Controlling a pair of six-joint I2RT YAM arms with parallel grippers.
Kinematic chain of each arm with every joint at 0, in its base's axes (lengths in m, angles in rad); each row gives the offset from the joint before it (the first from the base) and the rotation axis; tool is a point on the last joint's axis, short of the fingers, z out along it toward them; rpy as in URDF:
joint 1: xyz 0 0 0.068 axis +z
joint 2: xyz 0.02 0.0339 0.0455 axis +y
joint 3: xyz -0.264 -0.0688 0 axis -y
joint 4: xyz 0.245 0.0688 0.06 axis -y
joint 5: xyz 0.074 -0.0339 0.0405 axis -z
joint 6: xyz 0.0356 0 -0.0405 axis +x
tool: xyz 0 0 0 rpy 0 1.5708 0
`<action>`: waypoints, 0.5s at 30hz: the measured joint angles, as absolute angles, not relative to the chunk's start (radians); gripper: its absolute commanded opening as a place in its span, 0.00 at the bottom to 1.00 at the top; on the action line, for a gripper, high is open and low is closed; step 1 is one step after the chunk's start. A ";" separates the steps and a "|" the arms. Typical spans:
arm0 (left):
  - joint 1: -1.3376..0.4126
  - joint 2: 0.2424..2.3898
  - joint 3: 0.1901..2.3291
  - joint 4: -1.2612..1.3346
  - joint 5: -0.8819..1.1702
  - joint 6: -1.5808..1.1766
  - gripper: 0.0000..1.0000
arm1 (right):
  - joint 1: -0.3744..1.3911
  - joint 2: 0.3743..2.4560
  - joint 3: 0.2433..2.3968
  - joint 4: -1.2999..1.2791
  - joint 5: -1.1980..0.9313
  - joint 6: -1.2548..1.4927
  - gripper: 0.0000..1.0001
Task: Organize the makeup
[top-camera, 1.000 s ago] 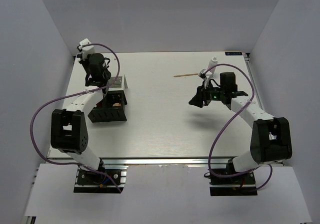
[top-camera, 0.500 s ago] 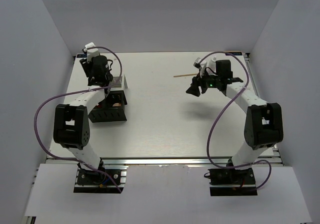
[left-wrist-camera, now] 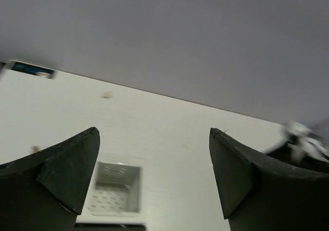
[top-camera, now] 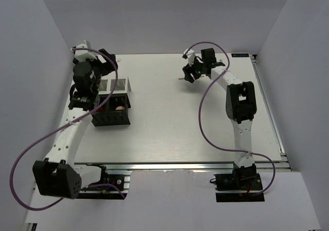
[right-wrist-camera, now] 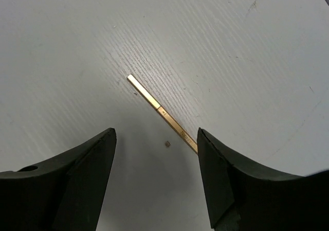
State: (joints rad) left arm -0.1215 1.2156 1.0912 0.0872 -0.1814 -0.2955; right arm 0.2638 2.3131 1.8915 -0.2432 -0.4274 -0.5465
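Note:
A thin wooden stick [right-wrist-camera: 160, 111] of the makeup lies on the white table. My right gripper [right-wrist-camera: 157, 133] hovers open just above it, and the stick's near end runs under the right finger. From above, the right gripper [top-camera: 189, 72] is at the far middle of the table, with only the ends of the stick [top-camera: 180, 78] showing. My left gripper [top-camera: 109, 57] is raised at the far left, open and empty, above the black organizer [top-camera: 110, 119]. A peach-pink disc [top-camera: 119, 107] sits in one compartment. The left wrist view shows my left gripper [left-wrist-camera: 154, 133] with wide jaws holding nothing.
A white perforated tray [top-camera: 117, 85] sits at the organizer's far end, also below the left fingers as the tray [left-wrist-camera: 134, 190]. A tiny dark speck [right-wrist-camera: 167, 144] lies beside the stick. White walls close in the table at the back and sides.
My left gripper opened wide and lifted away from the organizer. My right arm stretched toward the far side, bringing its gripper over the wooden stick, with its jaws opening wider.

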 measured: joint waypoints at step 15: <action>-0.123 0.993 0.854 -0.085 0.178 -0.574 0.98 | 0.243 2.491 2.145 -0.313 -0.389 -0.596 0.28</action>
